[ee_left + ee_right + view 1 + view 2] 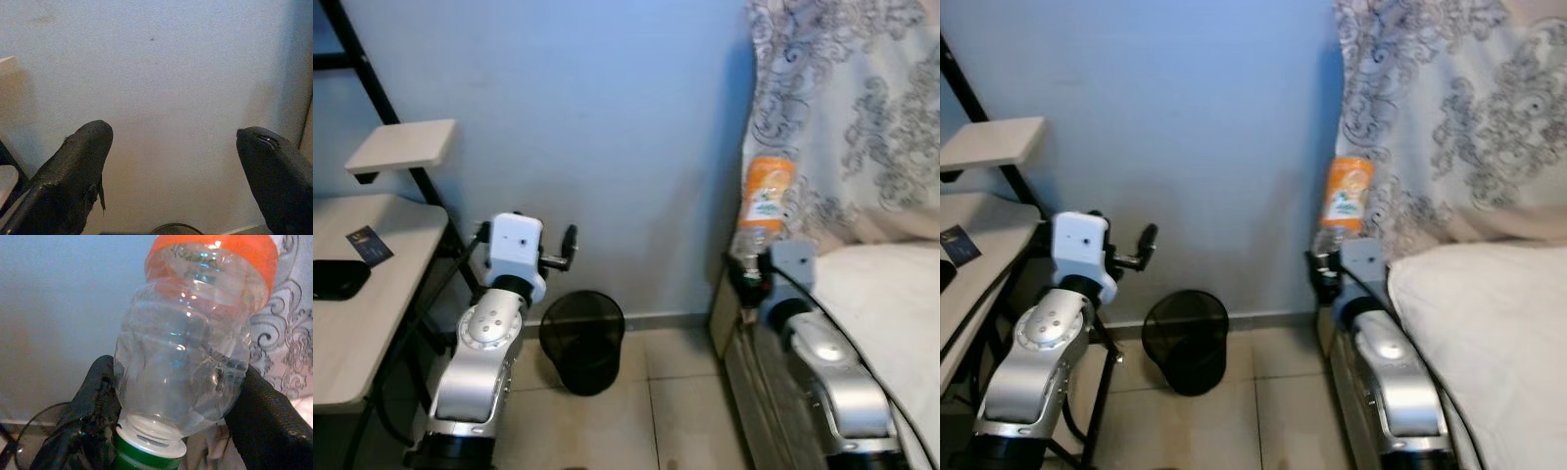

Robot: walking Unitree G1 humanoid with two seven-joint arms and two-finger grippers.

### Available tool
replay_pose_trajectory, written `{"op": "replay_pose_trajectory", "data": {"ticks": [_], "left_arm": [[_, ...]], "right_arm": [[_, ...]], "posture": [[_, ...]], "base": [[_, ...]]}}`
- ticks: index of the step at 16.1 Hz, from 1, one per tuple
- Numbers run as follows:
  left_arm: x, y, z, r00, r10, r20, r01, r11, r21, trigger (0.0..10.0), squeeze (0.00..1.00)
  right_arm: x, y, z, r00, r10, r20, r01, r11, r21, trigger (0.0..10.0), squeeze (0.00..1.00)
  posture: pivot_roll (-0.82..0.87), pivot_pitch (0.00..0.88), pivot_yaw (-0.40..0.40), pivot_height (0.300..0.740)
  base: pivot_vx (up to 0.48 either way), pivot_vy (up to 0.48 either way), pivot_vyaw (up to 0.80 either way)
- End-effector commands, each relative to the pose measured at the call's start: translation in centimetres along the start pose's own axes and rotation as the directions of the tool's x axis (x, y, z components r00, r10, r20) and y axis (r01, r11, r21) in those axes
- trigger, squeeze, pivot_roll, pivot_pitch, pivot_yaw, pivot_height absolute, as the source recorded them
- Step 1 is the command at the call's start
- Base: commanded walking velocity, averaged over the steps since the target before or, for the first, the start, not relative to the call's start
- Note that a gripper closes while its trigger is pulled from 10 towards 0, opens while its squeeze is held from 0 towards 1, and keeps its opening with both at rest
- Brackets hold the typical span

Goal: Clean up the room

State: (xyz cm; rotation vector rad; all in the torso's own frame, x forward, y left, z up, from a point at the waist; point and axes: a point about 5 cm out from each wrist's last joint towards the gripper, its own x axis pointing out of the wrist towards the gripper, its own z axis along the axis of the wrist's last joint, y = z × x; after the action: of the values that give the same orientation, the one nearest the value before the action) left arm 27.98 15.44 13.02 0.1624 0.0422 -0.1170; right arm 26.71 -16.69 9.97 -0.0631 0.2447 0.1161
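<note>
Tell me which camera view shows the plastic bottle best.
The right wrist view: the plastic bottle looms close, clear-bodied with an orange label and green cap, clamped between the right gripper's fingers. Both eye views show it small and upended beside the curtain.

wastebasket [173, 228] cropped, bottle [190, 357] cap cut off

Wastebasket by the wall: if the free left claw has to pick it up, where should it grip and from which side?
Probably the top rim of the black mesh wastebasket, from above. It stands upright on the floor with its mouth open, so one finger could go inside and one outside. Its round body looks too wide to span. The left claw is open; the right claw holds the plastic bottle.
</note>
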Motion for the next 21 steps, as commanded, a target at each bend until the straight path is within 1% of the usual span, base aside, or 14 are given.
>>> {"op": "replay_pose_trajectory", "data": {"ticks": [1,3,5,7,8,10,15,21], "left_arm": [[-0.1,0.8,0.1,1.0,0.012,0.001,-0.012,1.0,0.017,10.0,0.0],[0.0,0.7,0.2,1.0,0.001,0.005,-0.001,1.0,0.025,10.0,0.0],[-0.1,0.9,0.1,1.0,-0.002,0.001,0.002,0.999,0.035,10.0,0.0],[-0.1,0.9,0.1,1.0,-0.008,-0.002,0.008,0.999,0.043,10.0,0.0],[-0.2,1.0,-0.1,1.0,-0.018,-0.008,0.018,0.998,0.053,10.0,0.0],[-0.1,1.1,-0.3,1.0,-0.025,-0.016,0.026,0.998,0.061,10.0,0.0],[-0.1,1.1,-0.5,0.999,-0.038,-0.024,0.039,0.997,0.067,10.0,0.0],[-0.2,0.9,-0.8,0.998,-0.049,-0.029,0.051,0.996,0.071,10.0,0.0]], "right_arm": [[0.3,1.1,0.2,0.999,0.046,0.008,-0.046,0.999,-0.005,10.0,0.0],[0.4,1.2,0.2,0.999,0.045,0.006,-0.045,0.999,-0.004,10.0,0.0],[0.5,1.3,0.0,0.998,0.061,-0.005,-0.061,0.998,-0.033,10.0,0.0],[0.5,1.2,-0.1,0.998,0.057,-0.012,-0.058,0.997,-0.051,10.0,0.0],[0.6,1.0,-0.5,0.999,0.036,-0.027,-0.038,0.998,-0.057,10.0,0.0],[0.6,0.6,-0.9,0.999,0.02,-0.038,-0.022,0.998,-0.056,10.0,0.0],[0.5,0.6,-0.7,1.0,0.014,-0.023,-0.015,0.999,-0.052,10.0,0.0],[0.6,0.7,-1.1,0.998,0.042,-0.038,-0.044,0.997,-0.065,10.0,0.0]], "posture": [[0.07,0.0,0.04,0.74],[0.07,0.0,0.04,0.74],[0.08,0.0,0.035,0.74],[0.08,0.0,0.032,0.74],[0.08,0.0,0.028,0.74],[0.08,0.0,0.03,0.74],[0.07,0.0,0.038,0.74],[0.08,0.0,0.03,0.74]], "base": [[0.292,0.0,0.0],[0.287,0.0,0.0],[0.287,0.0,0.0],[0.289,0.0,0.8],[0.289,0.0,0.0],[0.289,0.0,0.0],[0.288,0.0,0.0],[0.286,0.0,0.0]]}}
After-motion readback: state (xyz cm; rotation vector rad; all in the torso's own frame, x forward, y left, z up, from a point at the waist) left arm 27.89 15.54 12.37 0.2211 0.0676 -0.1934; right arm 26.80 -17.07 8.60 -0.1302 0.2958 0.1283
